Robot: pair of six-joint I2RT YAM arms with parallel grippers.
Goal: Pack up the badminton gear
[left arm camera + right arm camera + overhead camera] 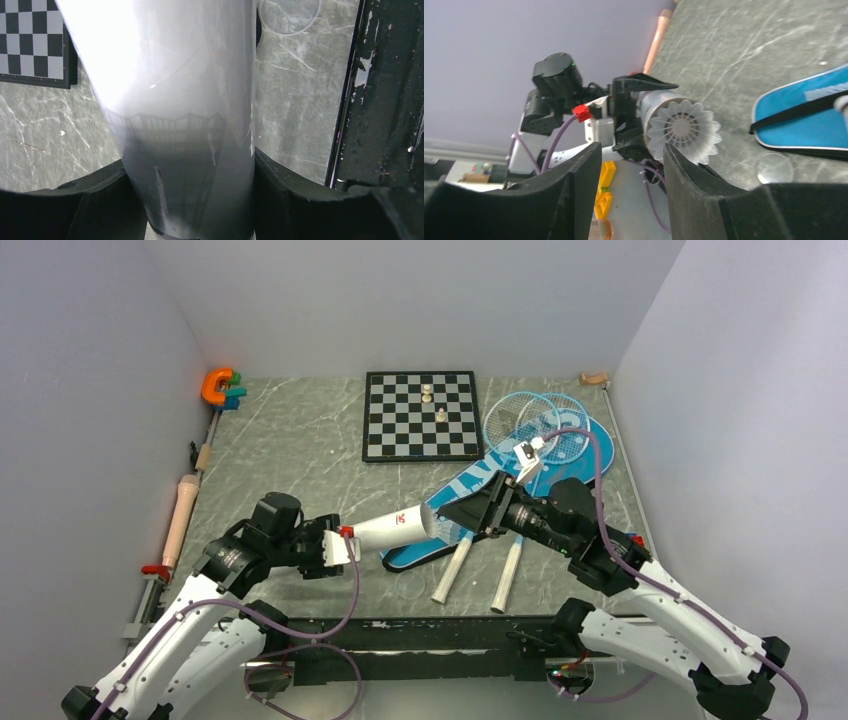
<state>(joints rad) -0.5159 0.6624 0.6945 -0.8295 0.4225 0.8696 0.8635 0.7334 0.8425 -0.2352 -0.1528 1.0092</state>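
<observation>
My left gripper [343,546] is shut on the closed end of the long white tube [392,528] and holds it nearly level above the table; in the left wrist view the tube [185,125] fills the space between the fingers [300,200]. A white shuttlecock [682,130] sits in the tube's open mouth, its skirt sticking out. My right gripper [631,165] is open and empty, just in front of that mouth [452,510]. Two light-blue rackets [535,425] lie on the blue bag [475,490], white handles [507,575] pointing toward the near edge.
A clear round lid [410,587] lies on the table below the tube. The chessboard [420,415] with two pieces lies at the back. A rolling pin [182,520] and an orange clamp [218,387] lie along the left wall. Walls close in left and right.
</observation>
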